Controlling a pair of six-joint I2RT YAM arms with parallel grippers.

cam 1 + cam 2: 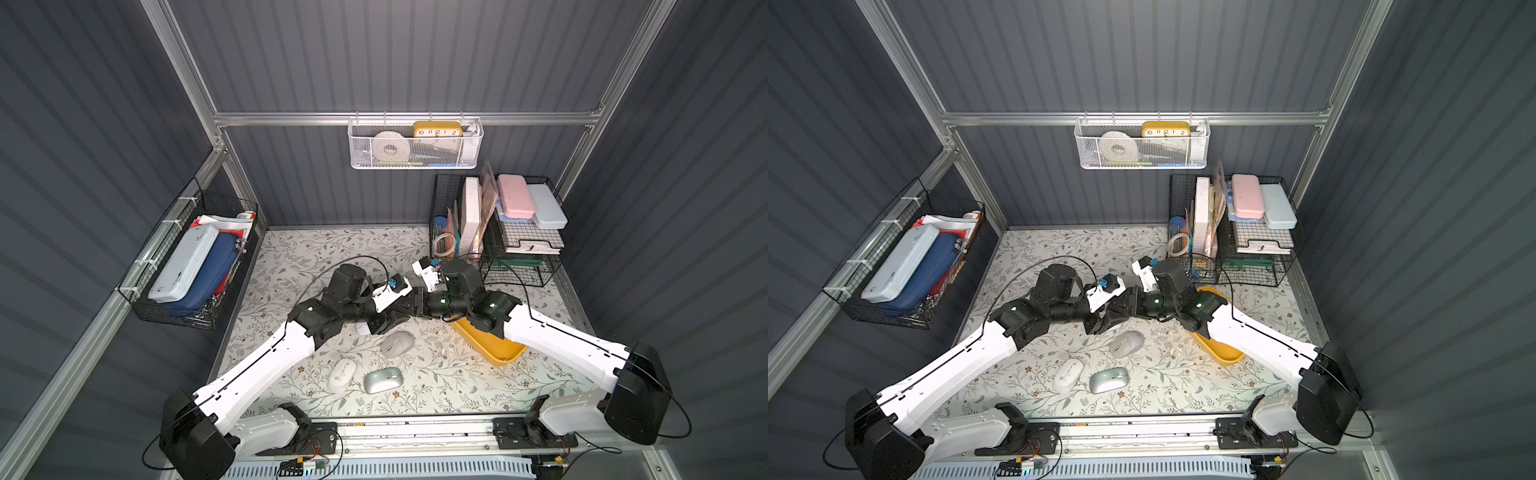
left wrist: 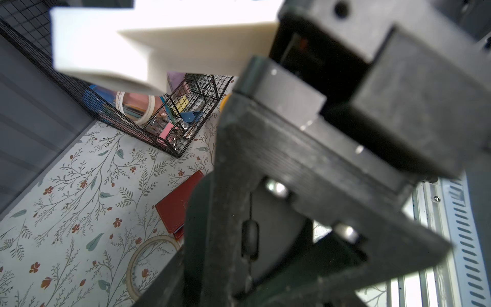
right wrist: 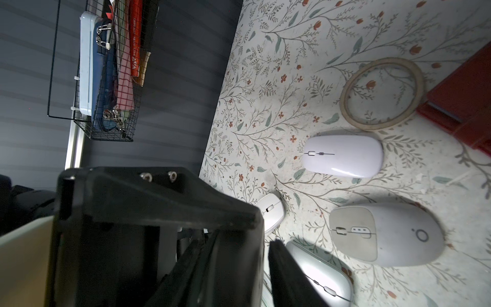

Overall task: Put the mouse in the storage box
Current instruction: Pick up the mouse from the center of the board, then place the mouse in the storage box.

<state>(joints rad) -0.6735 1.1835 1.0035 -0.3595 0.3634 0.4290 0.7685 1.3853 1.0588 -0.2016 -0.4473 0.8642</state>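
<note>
Handover looks like the step in hand: both arms meet tip to tip above the middle of the flowered table [image 1: 291, 257]. The left gripper [image 1: 388, 321] is clenched on a dark mouse [image 2: 268, 226], whose scroll wheel shows between the fingers in the left wrist view. The right gripper [image 1: 409, 306] is still closing right against it. It is probably about to grip the same mouse, though the contact itself is hidden.

Passing the mouse across makes sense, since the yellow storage box [image 1: 494, 349] sits right of centre in both top views, half under the right forearm. The box's lower end lies bare, so there is room to come in from that side. Its upper end is near the black wire baskets [image 1: 519, 266].

Below the grippers, a grey mouse [image 1: 398, 343], a white mouse [image 1: 343, 374] and a silver mouse [image 1: 382, 379] lie loose and apart, so a low swing could knock them.
</note>
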